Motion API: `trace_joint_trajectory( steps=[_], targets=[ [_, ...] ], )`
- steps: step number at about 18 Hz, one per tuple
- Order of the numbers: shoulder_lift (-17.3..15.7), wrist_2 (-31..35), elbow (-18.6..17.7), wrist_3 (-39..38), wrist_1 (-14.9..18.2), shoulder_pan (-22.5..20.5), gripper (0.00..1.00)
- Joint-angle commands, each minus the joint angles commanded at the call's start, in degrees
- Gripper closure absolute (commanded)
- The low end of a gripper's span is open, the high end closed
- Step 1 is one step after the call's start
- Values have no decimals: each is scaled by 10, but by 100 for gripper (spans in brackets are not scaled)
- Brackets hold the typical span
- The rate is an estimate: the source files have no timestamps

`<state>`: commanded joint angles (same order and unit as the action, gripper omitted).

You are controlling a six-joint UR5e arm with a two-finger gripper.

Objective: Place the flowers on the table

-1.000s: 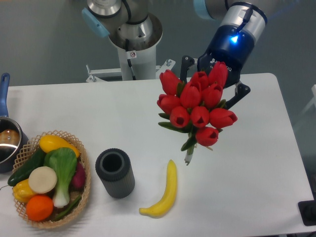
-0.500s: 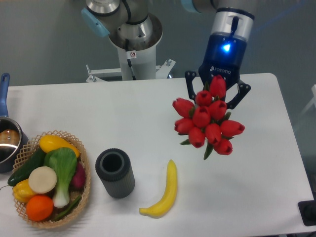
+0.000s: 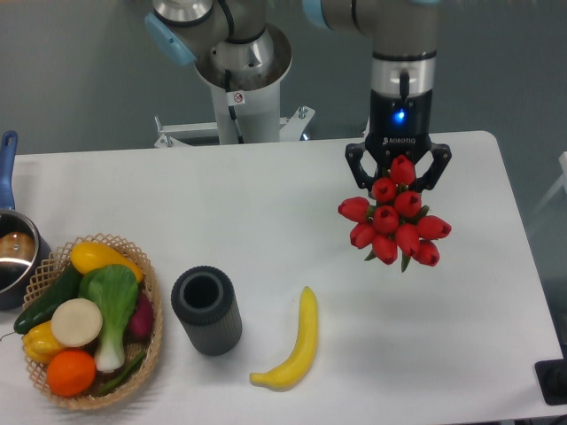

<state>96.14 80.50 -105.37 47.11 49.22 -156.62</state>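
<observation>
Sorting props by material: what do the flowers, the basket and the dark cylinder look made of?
Flowers: likely plastic or fabric; uniform glossy red buds. Basket: woven wicker or rattan look, tan open lattice rim. Dark cylinder: matte dark grey, ribbed sides, possibly rubber or foam; unclear.

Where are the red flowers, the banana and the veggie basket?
flowers (image 3: 396, 228), fixed camera, a middle red bud.
banana (image 3: 297, 348), fixed camera, middle of its curve.
basket (image 3: 149, 341), fixed camera, its woven right rim.
</observation>
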Motion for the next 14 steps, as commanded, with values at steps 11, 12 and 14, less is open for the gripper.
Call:
trace_joint_trajectory(
  steps=[11, 12, 14],
  targets=[
    [84, 70, -5, 0, -4, 3, 55],
    [89, 70, -4, 0, -5, 5, 55],
    [99, 68, 0, -4, -4, 8, 55]
  ],
)
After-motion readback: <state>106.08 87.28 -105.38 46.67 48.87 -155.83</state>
